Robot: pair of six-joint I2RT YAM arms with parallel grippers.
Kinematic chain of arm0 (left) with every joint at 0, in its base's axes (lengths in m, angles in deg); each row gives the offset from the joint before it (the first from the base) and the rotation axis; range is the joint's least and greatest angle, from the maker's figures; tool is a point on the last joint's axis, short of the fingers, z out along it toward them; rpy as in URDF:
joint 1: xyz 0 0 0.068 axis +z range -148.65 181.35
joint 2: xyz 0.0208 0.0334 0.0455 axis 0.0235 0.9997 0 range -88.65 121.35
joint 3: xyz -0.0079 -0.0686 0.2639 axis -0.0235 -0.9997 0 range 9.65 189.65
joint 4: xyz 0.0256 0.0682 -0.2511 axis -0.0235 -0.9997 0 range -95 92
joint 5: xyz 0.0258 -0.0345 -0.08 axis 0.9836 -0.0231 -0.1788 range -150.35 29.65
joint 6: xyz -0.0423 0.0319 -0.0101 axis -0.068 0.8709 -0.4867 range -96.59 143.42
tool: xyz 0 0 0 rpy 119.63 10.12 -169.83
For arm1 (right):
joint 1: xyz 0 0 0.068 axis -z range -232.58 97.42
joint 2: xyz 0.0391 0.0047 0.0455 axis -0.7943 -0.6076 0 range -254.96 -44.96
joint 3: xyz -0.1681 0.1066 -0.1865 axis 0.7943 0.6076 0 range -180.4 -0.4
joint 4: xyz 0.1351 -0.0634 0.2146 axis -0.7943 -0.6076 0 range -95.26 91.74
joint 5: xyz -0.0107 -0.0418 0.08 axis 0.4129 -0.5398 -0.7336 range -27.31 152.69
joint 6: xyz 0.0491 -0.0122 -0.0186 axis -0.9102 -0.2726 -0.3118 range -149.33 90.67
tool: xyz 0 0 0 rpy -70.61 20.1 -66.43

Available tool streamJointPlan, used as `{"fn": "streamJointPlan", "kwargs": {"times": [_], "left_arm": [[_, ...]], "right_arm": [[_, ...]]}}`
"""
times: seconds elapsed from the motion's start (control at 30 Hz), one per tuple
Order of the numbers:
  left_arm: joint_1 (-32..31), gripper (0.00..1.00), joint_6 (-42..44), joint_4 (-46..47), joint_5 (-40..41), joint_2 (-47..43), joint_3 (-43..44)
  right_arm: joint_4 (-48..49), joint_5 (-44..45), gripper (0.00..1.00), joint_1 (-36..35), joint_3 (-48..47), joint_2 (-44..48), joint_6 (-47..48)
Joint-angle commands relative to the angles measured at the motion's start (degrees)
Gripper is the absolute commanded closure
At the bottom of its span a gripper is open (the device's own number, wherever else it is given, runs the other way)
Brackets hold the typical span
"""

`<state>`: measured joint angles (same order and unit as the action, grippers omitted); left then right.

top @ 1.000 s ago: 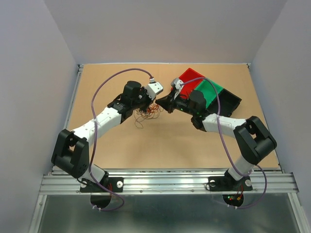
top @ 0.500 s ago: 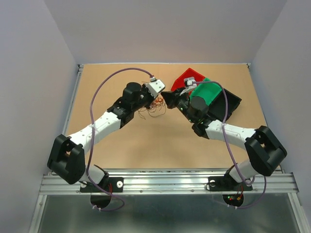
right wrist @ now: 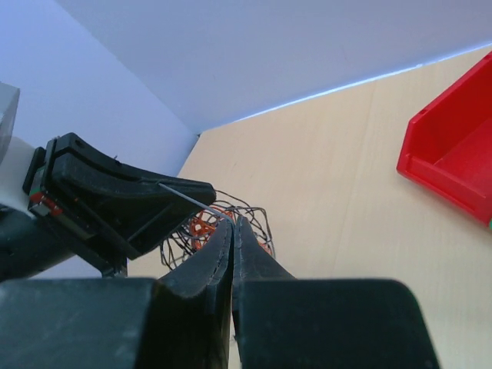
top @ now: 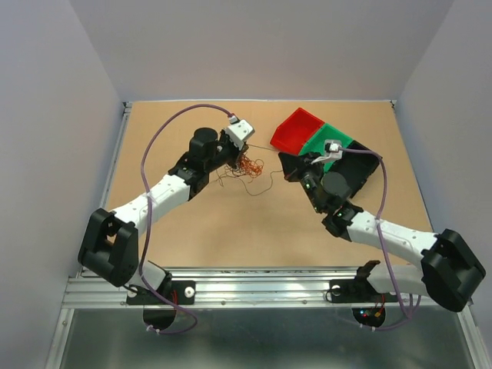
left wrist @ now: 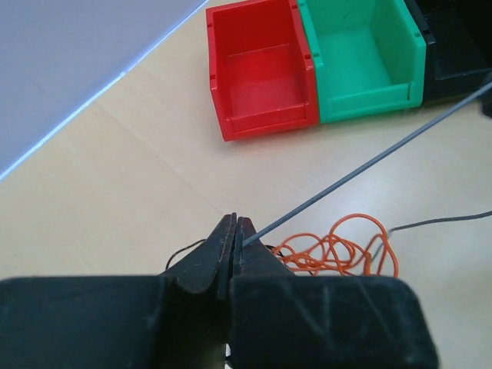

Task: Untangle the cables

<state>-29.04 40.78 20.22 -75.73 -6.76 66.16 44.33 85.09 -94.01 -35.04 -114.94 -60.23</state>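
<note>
Grey cable [left wrist: 361, 165] stretched taut, left gripper [left wrist: 236, 231] pinching one end, right gripper [right wrist: 233, 231] pinching the other, orange cables [left wrist: 338, 250] beside left gripper

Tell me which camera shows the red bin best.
Left wrist: the red bin sits close and large, inside visible. Top external shows it whole but small; right wrist catches only one corner at the frame edge.

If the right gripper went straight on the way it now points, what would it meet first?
Probably the tangle of black and orange cables, straight ahead of its jaws; the left gripper sits beside that line. Depth is unclear.
</note>
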Motion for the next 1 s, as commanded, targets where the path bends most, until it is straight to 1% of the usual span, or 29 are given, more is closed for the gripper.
{"fn": "streamJointPlan", "kwargs": {"times": [0.0,0.17,0.2,0.27,0.33,0.4,0.43,0.47,0.53,0.57,0.6,0.63,0.7,0.73,0.8,0.83,0.87,0.9,0.93,0.97], "left_arm": [[13.4,1.00,-0.8,-0.8,22.3,-0.2,1.6],[14.5,0.99,-0.9,0.5,24.6,1.1,1.7],[14.8,0.98,-1.3,0.5,24.9,1.2,2.0],[16.0,0.97,-1.5,0.8,25.0,1.9,2.3],[16.9,0.96,-2.0,1.0,24.9,2.5,2.6],[18.6,0.96,-2.0,1.0,24.6,3.0,3.3],[19.3,0.96,-2.0,0.8,24.3,3.5,3.9],[20.0,0.96,-1.8,0.8,24.6,3.9,4.2],[22.7,0.95,-1.8,0.8,24.3,4.2,5.2],[23.7,0.88,-1.8,0.7,23.9,4.7,5.8],[24.8,0.84,-1.9,0.6,23.6,5.0,6.2],[26.6,0.82,-1.9,-0.2,22.8,5.6,6.8],[28.2,0.82,-2.6,-0.9,20.3,6.1,7.8],[28.6,0.82,-2.5,-1.1,19.1,6.0,7.9],[28.6,0.82,-1.8,-1.6,16.0,5.1,7.3],[28.4,0.82,-1.8,-2.0,11.8,4.7,7.0],[28.2,0.82,-1.7,-2.3,10.2,3.7,6.6],[27.8,0.82,-1.0,-2.4,7.6,3.3,6.2],[27.4,0.82,-0.6,-2.7,7.2,2.9,6.0],[26.0,0.82,-0.1,-3.5,7.0,2.3,5.8]], "right_arm": [[1.1,28.8,1.00,6.8,5.4,10.4,5.0],[-1.8,30.9,0.99,6.7,9.0,20.1,6.5],[-4.0,31.4,0.99,6.7,9.8,24.2,6.8],[-6.5,33.4,0.99,6.6,10.5,28.5,7.3],[-10.5,36.0,0.99,6.7,11.4,34.8,8.0],[-12.9,37.5,1.00,6.7,12.1,38.9,8.7],[-15.1,38.0,0.99,6.7,12.7,43.3,9.2],[-16.4,38.8,0.99,6.7,12.8,45.3,9.3],[-20.2,39.3,0.99,6.7,13.1,49.7,9.4],[-21.7,39.3,0.99,6.6,13.0,53.3,9.4],[-23.1,39.3,0.99,6.7,13.0,54.9,9.4],[-24.2,39.4,0.99,6.6,13.0,57.8,10.3],[-24.4,38.9,0.99,6.7,13.5,59.9,11.6],[-24.7,38.0,0.99,6.6,13.6,60.5,12.3],[-24.7,32.1,1.00,6.7,12.9,59.8,13.0],[-24.9,29.6,0.99,6.6,12.4,58.7,13.5],[-24.9,23.0,1.00,6.6,11.8,55.3,14.0],[-24.9,19.1,0.97,6.7,11.1,53.3,14.5],[-23.3,15.8,0.91,6.7,10.2,51.1,16.0],[-22.0,8.4,0.76,6.7,9.9,48.4,17.3]]}}
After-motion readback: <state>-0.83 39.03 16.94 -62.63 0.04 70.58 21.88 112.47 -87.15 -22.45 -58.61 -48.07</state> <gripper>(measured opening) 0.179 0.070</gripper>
